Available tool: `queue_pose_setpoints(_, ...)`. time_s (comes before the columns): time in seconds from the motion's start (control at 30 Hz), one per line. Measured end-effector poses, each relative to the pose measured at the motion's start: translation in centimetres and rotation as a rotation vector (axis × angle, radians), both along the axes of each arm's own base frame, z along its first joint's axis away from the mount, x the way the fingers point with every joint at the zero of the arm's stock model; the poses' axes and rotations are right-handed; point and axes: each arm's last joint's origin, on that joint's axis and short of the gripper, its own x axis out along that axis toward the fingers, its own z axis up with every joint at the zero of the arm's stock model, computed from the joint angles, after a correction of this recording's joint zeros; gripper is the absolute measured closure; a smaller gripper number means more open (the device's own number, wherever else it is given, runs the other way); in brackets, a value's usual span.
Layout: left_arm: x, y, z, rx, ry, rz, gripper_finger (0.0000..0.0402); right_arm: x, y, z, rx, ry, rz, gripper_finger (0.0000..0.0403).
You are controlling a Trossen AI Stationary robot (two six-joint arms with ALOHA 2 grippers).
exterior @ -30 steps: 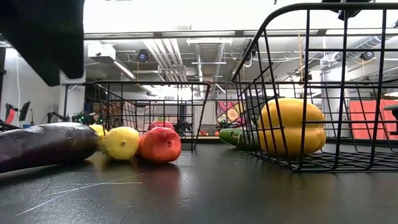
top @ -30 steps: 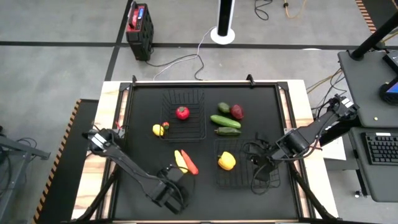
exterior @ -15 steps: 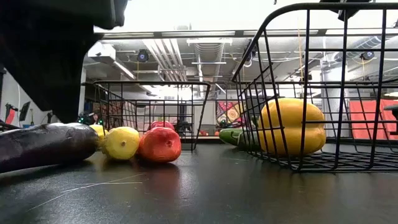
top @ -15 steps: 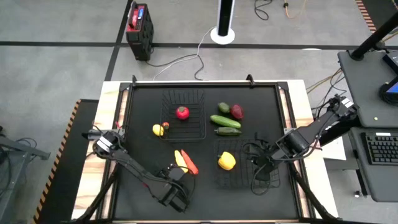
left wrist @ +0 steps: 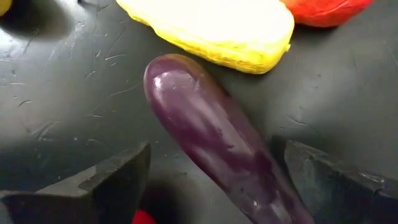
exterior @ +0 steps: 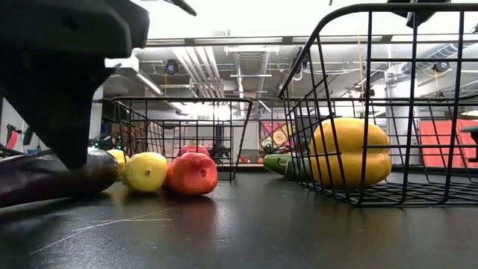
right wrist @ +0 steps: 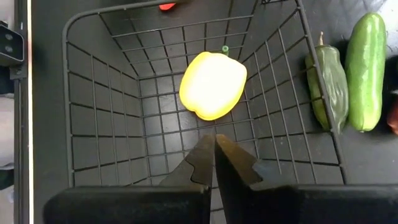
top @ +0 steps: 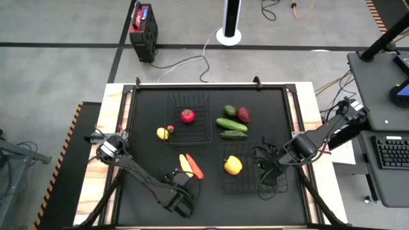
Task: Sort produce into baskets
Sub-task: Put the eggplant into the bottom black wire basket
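While the left pincer [left wrist: 211,180] hangs low over the near-left part of the desk [top: 147,128], its fingers [left wrist: 106,177] stand spread on either side of a dark purple eggplant [left wrist: 217,143] that lies on the black mat; whether they touch it is hard to tell. Just beyond the eggplant lies a yellow corn cob [left wrist: 211,28], with a red-orange piece [left wrist: 323,9] beside it. In the low view the eggplant [exterior: 52,175] shows partly behind the pincer's dark bulk.

One wire basket [top: 189,119] sits toward the far side and holds a red tomato [top: 187,115]; a lemon [top: 162,133] and a small red piece [top: 170,128] lie just outside its left wall. The other basket [right wrist: 93,93], nearer and to the right, holds a yellow bell pepper [right wrist: 213,85]. The right pincer [right wrist: 214,163] hovers over this basket with its fingers pressed together, holding nothing. To the right of the far basket, on the mat, lie a cucumber [top: 231,124], a smaller green vegetable [top: 234,135], a green piece [top: 230,110] and a dark red one [top: 243,114].
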Motion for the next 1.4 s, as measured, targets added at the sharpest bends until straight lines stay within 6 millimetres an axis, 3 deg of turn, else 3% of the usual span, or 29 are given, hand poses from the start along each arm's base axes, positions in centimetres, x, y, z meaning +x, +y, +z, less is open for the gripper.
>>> queue_pose_setpoints(0.33,0.1,0.1,-1.1,-0.019,-0.018,-0.018,0.0061,0.1,0.0,0.0,0.006,-0.007,-0.001,0.0393)
queue_pose_setpoints(1.1,0.2,0.2,-1.1,-0.024,-0.019,-0.033,0.0239,0.1,0.1,0.0,0.005,-0.008,0.006,0.0393)
queue_pose_setpoints(1.4,-0.1,0.1,-0.1,-0.026,-0.005,-0.097,0.0254,0.1,0.1,0.0,-0.001,-0.008,0.016,0.0393)
